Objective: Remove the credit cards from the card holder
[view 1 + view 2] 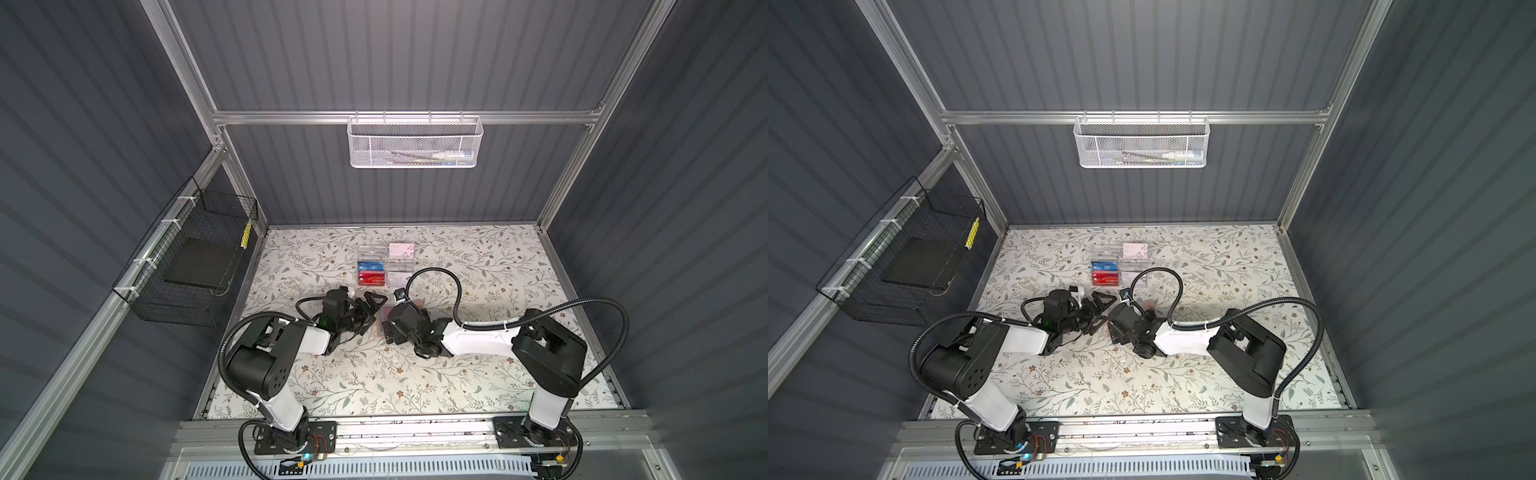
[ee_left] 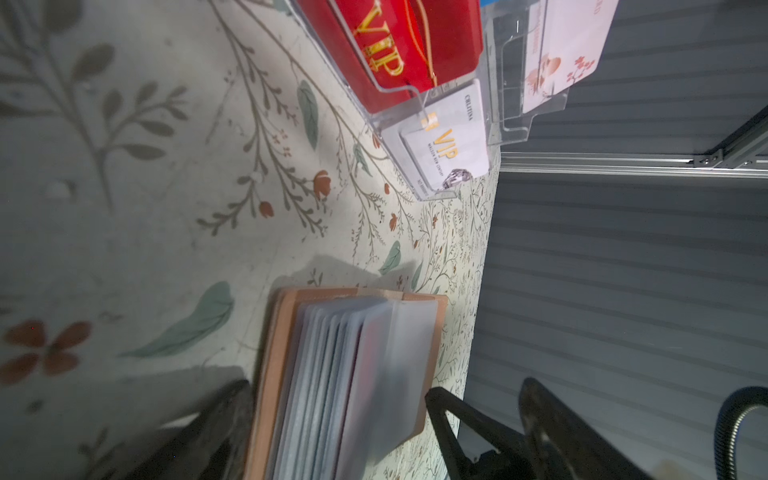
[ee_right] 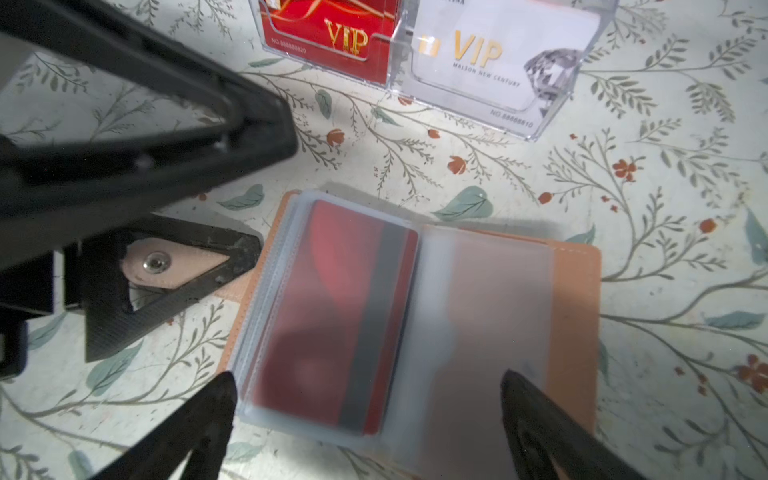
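Closest to my right wrist camera, my right gripper [image 3: 368, 384] hangs with its jaws spread wide and nothing in them. One tip is at the near corner of the page that shows the red card, and the other is over the frosted page beside it. I judge that stance is for working at a sleeve mouth, not for lifting the booklet. The card holder [image 3: 575, 291] lies open and flat on the table between my two grippers, tan cover down. Only one of the credit cards shows, the red card [image 3: 332, 299], dark stripe up and fully inside its clear sleeve; the left wrist view gives the other pages edge-on only. My left gripper [image 2: 338, 392] is likewise wide apart and grips nothing. It is turned on its side, with one finger low over the holder's snap tab [image 3: 156, 264] and the other raised above the table. This is probably to stop the booklet sliding or folding shut, though I cannot tell whether it presses. Just beyond stands a clear acrylic box [image 3: 540, 124] with red, blue and white VIP cards in its compartments. The surface is a pale floral-print table cover [image 1: 374, 374], flat and lightly scuffed. Around it rise grey ribbed walls [image 1: 415, 62] on an aluminium frame [image 1: 291, 117], with a white mesh basket [image 1: 415, 145] on the back rail and a black wire basket [image 1: 187, 299] on the left wall.
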`<state>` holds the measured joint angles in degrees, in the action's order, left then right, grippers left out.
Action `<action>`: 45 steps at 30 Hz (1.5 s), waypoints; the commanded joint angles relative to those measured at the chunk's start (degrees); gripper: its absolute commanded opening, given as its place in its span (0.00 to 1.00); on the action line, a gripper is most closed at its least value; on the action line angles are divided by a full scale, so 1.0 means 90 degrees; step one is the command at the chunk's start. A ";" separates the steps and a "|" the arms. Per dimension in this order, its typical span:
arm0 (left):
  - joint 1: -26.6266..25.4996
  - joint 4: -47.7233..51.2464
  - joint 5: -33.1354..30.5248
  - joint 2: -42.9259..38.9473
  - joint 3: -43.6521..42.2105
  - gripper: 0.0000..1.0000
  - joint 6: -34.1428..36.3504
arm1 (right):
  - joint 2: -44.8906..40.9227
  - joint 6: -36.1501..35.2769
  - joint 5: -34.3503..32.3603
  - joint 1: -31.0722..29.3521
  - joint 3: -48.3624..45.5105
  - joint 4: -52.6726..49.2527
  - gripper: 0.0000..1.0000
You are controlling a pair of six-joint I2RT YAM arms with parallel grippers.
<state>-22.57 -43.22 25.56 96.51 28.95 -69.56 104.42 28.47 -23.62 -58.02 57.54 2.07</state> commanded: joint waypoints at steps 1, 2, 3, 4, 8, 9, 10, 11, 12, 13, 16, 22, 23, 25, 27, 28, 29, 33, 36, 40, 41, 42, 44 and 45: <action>-0.0022 -0.0003 -0.0071 0.0250 -0.0213 1.00 -0.0140 | 0.0142 0.0069 -0.0140 -0.0028 0.0213 -0.0017 0.99; -0.0014 -0.0038 -0.0075 0.0271 -0.0237 1.00 -0.0158 | 0.0178 0.0064 -0.0134 -0.0028 0.0236 -0.0015 0.99; -0.0005 -0.0059 -0.0065 0.0295 -0.0248 1.00 -0.0171 | 0.0200 0.0064 -0.0127 -0.0028 0.0264 -0.0016 0.99; 0.0012 -0.0078 -0.0057 0.0316 -0.0256 1.00 -0.0174 | 0.0229 0.0060 -0.0130 -0.0028 0.0285 -0.0029 0.99; 0.0104 -0.0277 0.0012 0.0407 -0.0345 1.00 -0.0257 | 0.0331 0.0053 -0.0171 -0.0028 0.0419 -0.0124 0.99; 0.0129 -0.0311 0.0035 0.0418 -0.0369 1.00 -0.0258 | 0.0369 0.0068 -0.0220 -0.0022 0.0462 -0.0205 0.99; 0.0157 -0.0346 0.0048 0.0428 -0.0394 1.00 -0.0271 | 0.0399 0.0081 -0.0261 -0.0025 0.0508 -0.0254 0.99; 0.0182 -0.0394 0.0060 0.0433 -0.0418 1.00 -0.0286 | 0.0427 0.0081 -0.0294 -0.0028 0.0537 -0.0277 0.99; 0.0204 -0.0411 0.0071 0.0438 -0.0440 1.00 -0.0292 | 0.0438 0.0096 -0.0313 -0.0016 0.0549 -0.0303 0.99; 0.0227 -0.0421 0.0092 0.0433 -0.0457 1.00 -0.0298 | 0.0455 0.0107 -0.0337 -0.0019 0.0555 -0.0326 0.99; 0.0270 -0.0442 0.0114 0.0442 -0.0497 1.00 -0.0289 | 0.0478 0.0146 -0.0411 -0.0018 0.0543 -0.0359 0.99; 0.0320 -0.0574 0.0167 0.0589 -0.0527 1.00 -0.0314 | 0.0489 0.0121 -0.0521 0.0011 0.0545 -0.0479 0.99; 0.0330 -0.0621 0.0178 0.0611 -0.0529 1.00 -0.0328 | 0.0505 0.0118 -0.0537 0.0020 0.0560 -0.0523 0.99; 0.0340 -0.0673 0.0184 0.0652 -0.0539 1.00 -0.0355 | 0.0497 0.0096 -0.0556 0.0040 0.0555 -0.0540 0.99; 0.0349 -0.0695 0.0205 0.0672 -0.0541 1.00 -0.0364 | 0.0495 0.0081 -0.0593 0.0051 0.0558 -0.0588 0.99; 0.0349 -0.0705 0.0207 0.0685 -0.0550 1.00 -0.0365 | 0.0485 0.0070 -0.0622 0.0061 0.0551 -0.0610 0.99; 0.0364 -0.0714 0.0214 0.0695 -0.0555 1.00 -0.0366 | 0.0487 0.0065 -0.0672 0.0071 0.0550 -0.0647 0.99; 0.0407 -0.0797 0.0246 0.0777 -0.0590 1.00 -0.0369 | 0.0443 0.0037 -0.0800 0.0113 0.0540 -0.0748 0.99; 0.0446 -0.0946 0.0293 0.0848 -0.0626 1.00 -0.0441 | 0.0405 0.0006 -0.0868 0.0128 0.0504 -0.0766 0.99; 0.0476 -0.1035 0.0329 0.0925 -0.0641 1.00 -0.0450 | 0.0304 -0.0022 -0.0910 0.0157 0.0426 -0.0735 0.99; 0.0482 -0.1051 0.0331 0.0950 -0.0648 1.00 -0.0472 | 0.0274 -0.0024 -0.0929 0.0165 0.0414 -0.0743 0.99; 0.0486 -0.1079 0.0342 0.0964 -0.0653 1.00 -0.0481 | 0.0258 -0.0037 -0.0948 0.0168 0.0403 -0.0760 0.99; 0.0505 -0.1162 0.0361 0.1017 -0.0676 1.00 -0.0503 | 0.0207 -0.0058 -0.0965 0.0187 0.0377 -0.0768 0.99; 0.0515 -0.1199 0.0371 0.1026 -0.0678 1.00 -0.0522 | 0.0177 -0.0073 -0.0973 0.0195 0.0356 -0.0774 0.99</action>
<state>-18.57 -60.66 30.11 102.91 25.04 -74.17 107.59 28.27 -29.17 -57.14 61.65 -2.07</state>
